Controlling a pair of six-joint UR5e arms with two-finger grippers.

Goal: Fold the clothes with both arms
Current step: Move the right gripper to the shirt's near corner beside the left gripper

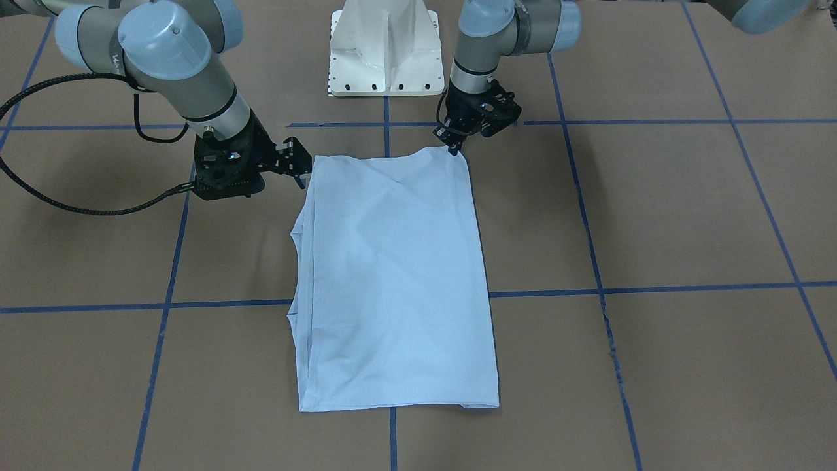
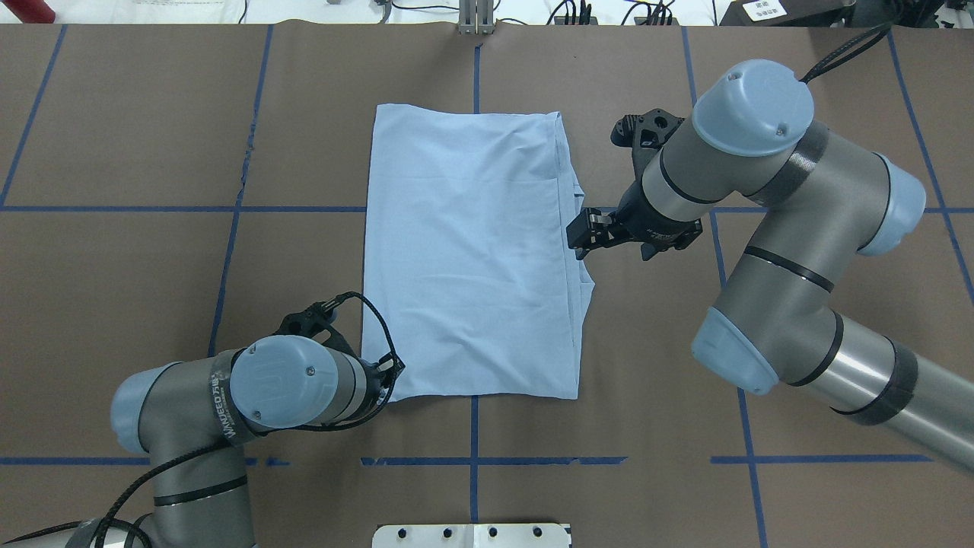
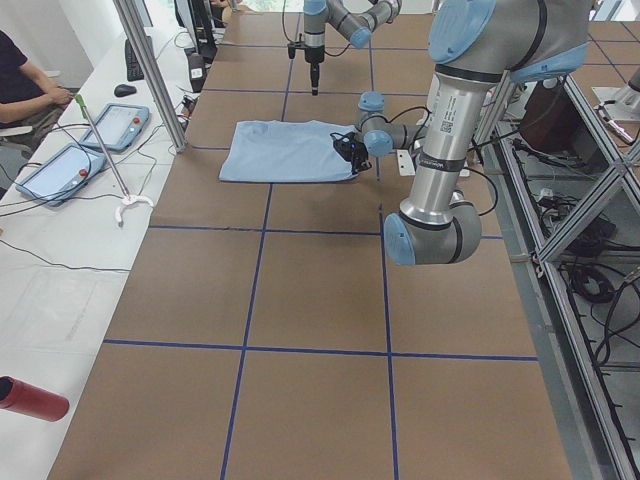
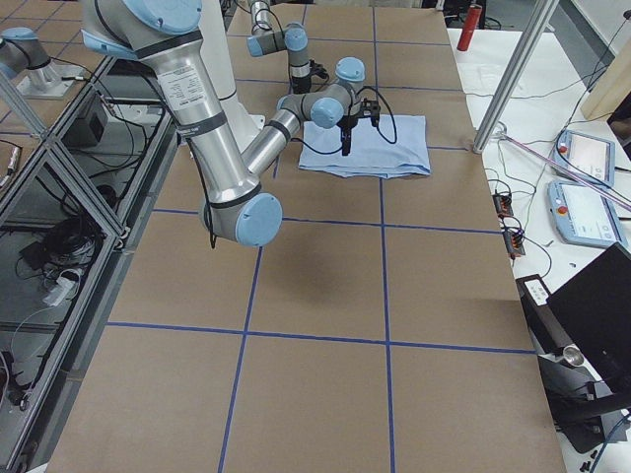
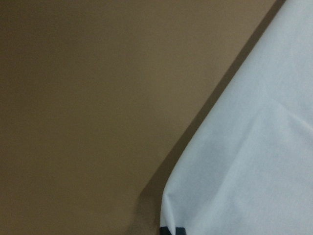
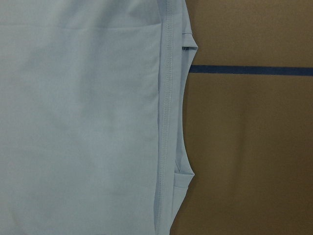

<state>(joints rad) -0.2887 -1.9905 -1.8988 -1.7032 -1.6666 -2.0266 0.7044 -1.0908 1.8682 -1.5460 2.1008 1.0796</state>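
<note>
Brown paper covers the worktop (image 1: 686, 216), crossed by blue tape lines (image 1: 654, 288). In the left side view a white bench (image 3: 60, 300) runs along it, with tablets (image 3: 118, 126), a red cylinder (image 3: 30, 398) and a seated person (image 3: 25, 80) at upper left. A white base (image 1: 386, 46) stands at the top centre of the front view. The shirt (image 1: 392, 275) lies folded in a long rectangle at the middle. At its upper right corner the left fingers (image 1: 452, 149) are pinched narrow on the cloth. The right fingers (image 1: 302, 169) stand apart just beside its upper left edge.
</note>
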